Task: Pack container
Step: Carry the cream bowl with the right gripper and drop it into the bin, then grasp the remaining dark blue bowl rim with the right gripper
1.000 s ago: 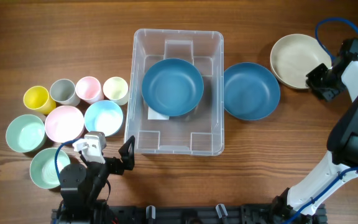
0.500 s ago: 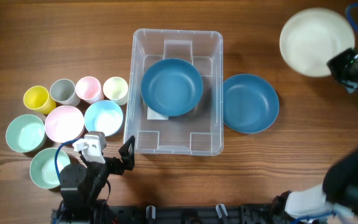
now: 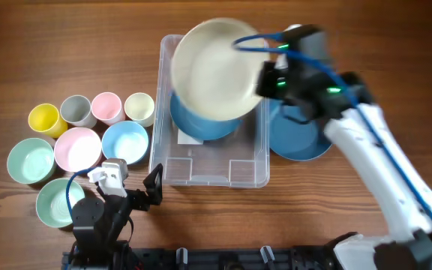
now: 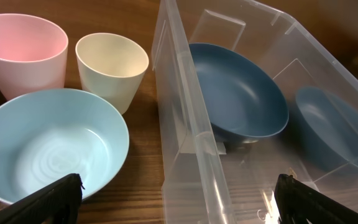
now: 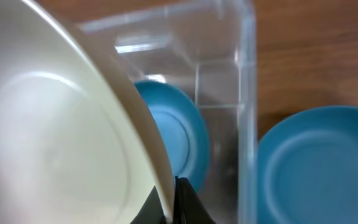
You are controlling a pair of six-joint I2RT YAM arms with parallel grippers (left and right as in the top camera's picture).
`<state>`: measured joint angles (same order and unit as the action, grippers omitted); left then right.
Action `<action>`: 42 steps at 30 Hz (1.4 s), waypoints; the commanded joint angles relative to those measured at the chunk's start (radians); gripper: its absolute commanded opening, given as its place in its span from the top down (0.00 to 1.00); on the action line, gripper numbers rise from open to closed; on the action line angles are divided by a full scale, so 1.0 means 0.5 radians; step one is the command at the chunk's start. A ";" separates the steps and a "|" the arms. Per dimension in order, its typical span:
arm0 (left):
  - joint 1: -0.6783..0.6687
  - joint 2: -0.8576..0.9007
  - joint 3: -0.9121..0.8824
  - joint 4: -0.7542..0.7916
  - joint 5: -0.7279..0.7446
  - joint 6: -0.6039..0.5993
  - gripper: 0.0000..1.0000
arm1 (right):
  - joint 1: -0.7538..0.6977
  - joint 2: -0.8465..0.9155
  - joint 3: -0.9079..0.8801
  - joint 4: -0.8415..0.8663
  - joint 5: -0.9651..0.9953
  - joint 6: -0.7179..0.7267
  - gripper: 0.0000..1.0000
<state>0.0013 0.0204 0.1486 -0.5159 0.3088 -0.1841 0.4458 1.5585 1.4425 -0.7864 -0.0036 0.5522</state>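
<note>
The clear plastic container (image 3: 250, 169) stands at the table's middle with a dark blue bowl (image 3: 201, 126) in it; it also shows in the left wrist view (image 4: 185, 118) and the right wrist view (image 5: 244, 74). My right gripper (image 3: 265, 79) is shut on the rim of a cream bowl (image 3: 212, 67), holding it above the container's far end; the grip shows in the right wrist view (image 5: 174, 199). A second dark blue bowl (image 3: 302, 139) sits right of the container. My left gripper (image 3: 137, 191) is open and empty near the container's front left corner.
Left of the container stand four cups: yellow (image 3: 43, 118), grey (image 3: 75, 110), pink (image 3: 106, 106), cream (image 3: 139, 107). In front of them sit bowls: pink (image 3: 77, 148), light blue (image 3: 124, 142), and two mint (image 3: 30, 160) (image 3: 55, 202).
My right gripper lifted the cream bowl from the far right of the table and carried it left, over the container. The left arm has not moved.
</note>
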 commanded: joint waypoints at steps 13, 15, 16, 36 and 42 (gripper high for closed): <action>0.012 -0.008 -0.007 0.007 0.018 0.040 0.00 | 0.017 0.343 0.040 0.298 -0.208 -0.169 0.50; 0.012 -0.008 -0.007 0.007 0.018 0.040 0.00 | -0.023 0.208 0.040 0.240 -0.124 -0.161 0.48; 0.012 -0.008 -0.007 0.007 0.018 0.040 0.00 | -0.052 0.153 0.040 0.204 -0.086 -0.158 0.46; 0.012 -0.009 -0.007 0.007 0.018 0.040 0.00 | -1.196 0.378 -0.351 -0.529 -0.204 -0.037 0.14; 0.012 -0.009 -0.007 0.007 0.018 0.040 0.00 | -1.265 0.439 -0.650 -0.317 -0.273 -0.056 0.33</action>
<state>0.0013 0.0204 0.1486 -0.5159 0.3092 -0.1841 -0.1799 1.7664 1.1748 -0.9840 -0.0933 0.5266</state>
